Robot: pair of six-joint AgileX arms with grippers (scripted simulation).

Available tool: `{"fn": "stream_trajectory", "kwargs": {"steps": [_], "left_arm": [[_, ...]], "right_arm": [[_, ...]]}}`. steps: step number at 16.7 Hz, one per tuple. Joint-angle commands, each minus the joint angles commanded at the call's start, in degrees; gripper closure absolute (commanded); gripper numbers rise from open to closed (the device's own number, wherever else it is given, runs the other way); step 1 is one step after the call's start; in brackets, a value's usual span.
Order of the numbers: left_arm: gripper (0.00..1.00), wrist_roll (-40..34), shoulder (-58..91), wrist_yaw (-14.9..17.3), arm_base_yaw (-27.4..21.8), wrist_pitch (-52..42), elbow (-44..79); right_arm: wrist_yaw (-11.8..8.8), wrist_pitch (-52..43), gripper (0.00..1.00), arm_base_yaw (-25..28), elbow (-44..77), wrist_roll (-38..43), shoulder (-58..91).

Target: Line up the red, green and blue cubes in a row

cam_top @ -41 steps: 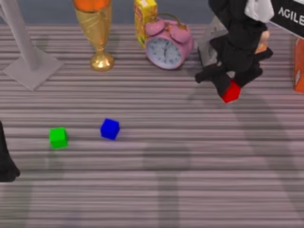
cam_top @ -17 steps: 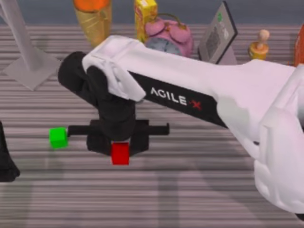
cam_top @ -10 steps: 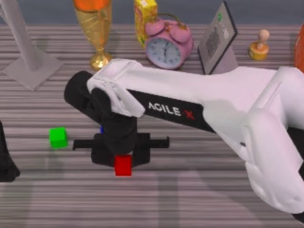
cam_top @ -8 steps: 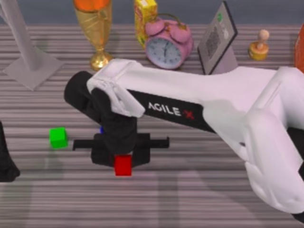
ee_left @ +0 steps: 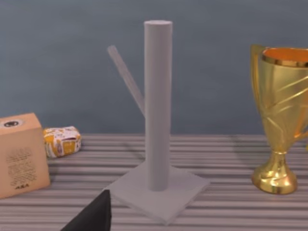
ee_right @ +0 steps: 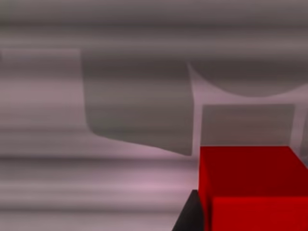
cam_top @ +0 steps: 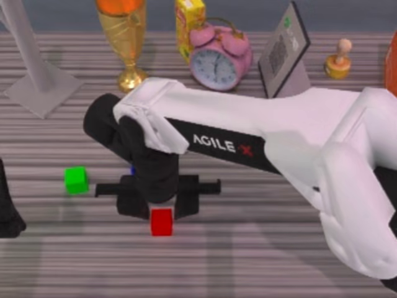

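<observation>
Striped grey tabletop (cam_top: 260, 248) carries the small matte red cube (cam_top: 162, 221), between the right gripper's (cam_top: 160, 206) seemingly parted fingers, though its hold is hard to judge. Small matte green cube (cam_top: 76, 180) sits leftward; blue is mostly hidden. Withdraw straight up, leaving red undisturbed.

White right arm (cam_top: 273, 149) carries white lettering "AGILE" followed by a red "X". Behind it, the pink clock (cam_top: 216, 59) has a numbered dial, its numerals possibly standard hours but too small to read.
</observation>
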Motion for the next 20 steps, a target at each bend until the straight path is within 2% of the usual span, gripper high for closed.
{"fn": "stream_trajectory", "kwargs": {"steps": [4,5,15,20], "left_arm": [[0.00,0.0,0.0,0.0,0.0,0.0,0.0],[0.00,0.0,0.0,0.0,0.0,0.0,0.0],[0.00,0.0,0.0,0.0,0.0,0.0,0.0],[0.00,0.0,0.0,0.0,0.0,0.0,0.0]], "right_arm": [[0.0,0.0,0.02,0.0,0.0,0.0,0.0],[0.0,0.0,0.00,0.0,0.0,0.0,0.0],[0.0,-1.0,0.00,0.1,1.0,-0.1,-0.1],[0.0,-11.5,0.00,0.4,9.6,0.2,-1.6]]}}
